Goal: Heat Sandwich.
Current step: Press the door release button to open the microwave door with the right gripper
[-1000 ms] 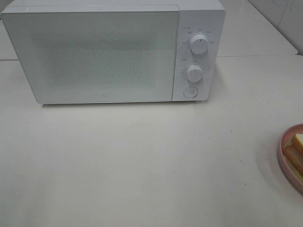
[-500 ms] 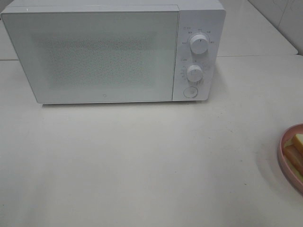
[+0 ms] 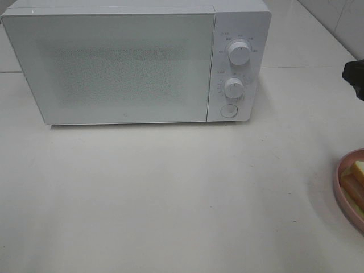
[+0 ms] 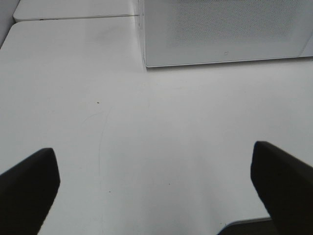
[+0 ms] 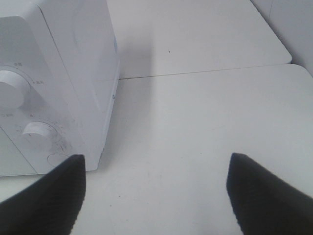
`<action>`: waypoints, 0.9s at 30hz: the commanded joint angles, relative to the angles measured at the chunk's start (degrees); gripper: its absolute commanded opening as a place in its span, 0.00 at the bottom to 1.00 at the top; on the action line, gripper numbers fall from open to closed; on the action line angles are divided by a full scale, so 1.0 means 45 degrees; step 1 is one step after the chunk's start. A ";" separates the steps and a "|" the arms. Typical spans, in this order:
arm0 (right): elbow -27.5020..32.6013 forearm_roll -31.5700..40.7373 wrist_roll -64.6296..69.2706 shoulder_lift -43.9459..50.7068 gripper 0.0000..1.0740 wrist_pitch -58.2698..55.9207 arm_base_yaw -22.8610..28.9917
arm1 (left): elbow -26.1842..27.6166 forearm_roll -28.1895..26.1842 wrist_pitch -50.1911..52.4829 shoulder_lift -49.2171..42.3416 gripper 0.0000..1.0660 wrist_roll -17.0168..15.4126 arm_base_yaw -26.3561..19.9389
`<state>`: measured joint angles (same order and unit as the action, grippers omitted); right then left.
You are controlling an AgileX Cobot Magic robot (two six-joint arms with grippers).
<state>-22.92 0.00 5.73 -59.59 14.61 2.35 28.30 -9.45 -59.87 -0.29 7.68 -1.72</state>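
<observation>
The sandwich (image 3: 356, 181) lies on a pink plate (image 3: 339, 190) at the right edge of the exterior view; only part of its tan crust and yellowish filling shows. The white microwave (image 3: 131, 62) stands at the back with its door closed. My left gripper (image 4: 152, 148) is open over bare table in front of the microwave's (image 4: 220, 29) lower left corner. My right gripper (image 5: 156, 157) is open and empty beside the microwave's (image 5: 58, 83) knob side. A dark part of my right arm (image 3: 354, 77) shows at the right edge, behind the plate.
Two round knobs (image 3: 239, 53) (image 3: 234, 88) and a round button (image 3: 228, 111) sit on the microwave's right panel. A seam between tabletops (image 5: 205, 72) runs behind the microwave. A tiled wall (image 3: 341, 17) rises at the far right.
A dark part of my right arm has come into the exterior view at the right edge. The microwave and the plate have not moved.
</observation>
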 commanded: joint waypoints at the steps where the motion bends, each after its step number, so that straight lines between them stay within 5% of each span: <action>1: 0.0560 0.0700 -0.0726 -0.0509 0.71 0.1732 -0.0038 | -0.0025 -0.0076 0.0089 -0.0255 0.94 -0.0064 -0.0038; 9: 0.1019 0.3221 -0.2827 -0.1719 0.71 0.4011 0.1732 | -0.0025 -0.0076 0.0089 -0.0255 0.94 -0.0064 -0.0038; 16: 0.1019 0.7105 -0.5093 -0.3285 0.71 0.5921 0.4189 | -0.0025 -0.0076 0.0089 -0.0255 0.94 -0.0064 -0.0038; 27: 0.1019 0.8925 -0.5169 -0.5271 0.71 0.8340 0.7550 | -0.0025 -0.0076 0.0089 -0.0255 0.94 -0.0064 -0.0038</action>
<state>-18.39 37.76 -16.67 -81.65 49.05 33.69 28.30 -9.45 -59.87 -0.29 7.68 -1.72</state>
